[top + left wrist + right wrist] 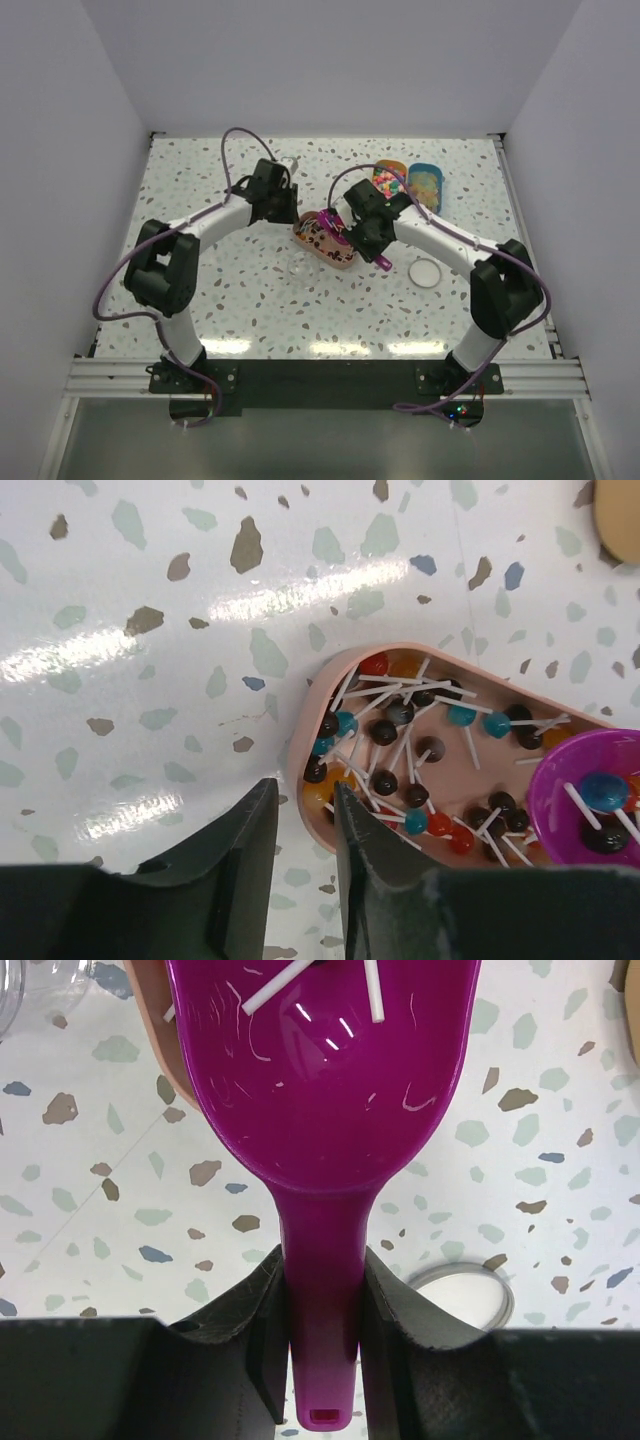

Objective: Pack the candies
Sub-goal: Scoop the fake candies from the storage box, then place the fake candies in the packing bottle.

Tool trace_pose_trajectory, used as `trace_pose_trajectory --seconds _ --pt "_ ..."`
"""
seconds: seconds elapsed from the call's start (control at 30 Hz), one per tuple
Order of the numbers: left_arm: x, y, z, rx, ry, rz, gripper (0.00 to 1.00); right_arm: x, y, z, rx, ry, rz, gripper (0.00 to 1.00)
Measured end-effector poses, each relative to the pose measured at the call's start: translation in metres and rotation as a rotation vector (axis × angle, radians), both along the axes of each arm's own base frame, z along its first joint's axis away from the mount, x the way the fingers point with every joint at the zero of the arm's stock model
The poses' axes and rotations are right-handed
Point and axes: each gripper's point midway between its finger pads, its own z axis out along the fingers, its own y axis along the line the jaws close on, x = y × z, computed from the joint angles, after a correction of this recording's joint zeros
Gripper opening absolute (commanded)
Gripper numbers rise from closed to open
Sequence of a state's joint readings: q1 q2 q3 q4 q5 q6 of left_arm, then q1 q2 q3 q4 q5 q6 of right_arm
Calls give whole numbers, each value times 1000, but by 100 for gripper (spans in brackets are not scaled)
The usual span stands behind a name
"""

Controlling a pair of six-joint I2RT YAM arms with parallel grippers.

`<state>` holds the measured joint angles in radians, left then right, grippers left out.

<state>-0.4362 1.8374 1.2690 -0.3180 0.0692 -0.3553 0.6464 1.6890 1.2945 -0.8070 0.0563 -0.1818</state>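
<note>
The candies (385, 758) are small dark, red, blue and brown balls on white sticks, lying in a pink oval tray (300, 780), which also shows in the top view (340, 258). My right gripper (322, 1260) is shut on the handle of the purple scoop (320, 1080). The scoop bowl (590, 795) sits over the tray's long back side with a few candies in it. My left gripper (303, 785) has a narrow gap between its fingers. It hangs over the tray's rounded end, one finger outside the rim and one over the candies. In the top view both grippers, left (283, 200) and right (365, 232), flank the tray.
A clear jar (300, 264) stands just left of the tray, and its white lid (425, 271) lies to the right, also in the right wrist view (465, 1295). An orange tray of bright candies (388, 180) and a blue tray of tan candies (425, 182) sit at the back right.
</note>
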Motion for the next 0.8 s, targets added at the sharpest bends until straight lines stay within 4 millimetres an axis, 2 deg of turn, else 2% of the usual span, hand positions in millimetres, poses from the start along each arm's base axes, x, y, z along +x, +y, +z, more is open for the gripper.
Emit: trace_pose_trajectory --seconds 0.2,0.23,0.3,0.47,0.5,0.6,0.67,0.8 --pt "9 16 58 -69 -131 39 51 -10 0 16 -19 -37 48 0" --pt "10 22 70 -79 -156 52 52 -14 1 18 -31 -39 65 0" --pt "13 36 93 -95 -213 81 62 -24 3 21 -64 -43 107 0" --pt "12 76 149 -93 -365 177 75 -45 11 32 -140 -43 209 0" --pt "8 83 156 -88 -389 191 83 -48 11 34 -154 -42 226 0" --pt "-5 102 169 -64 -444 237 92 -58 12 40 -193 -45 272 0" --pt "-15 113 171 -46 -468 261 95 -64 11 46 -226 -49 301 0" --pt "-27 126 164 6 -475 292 100 -68 16 60 -279 -82 343 0"
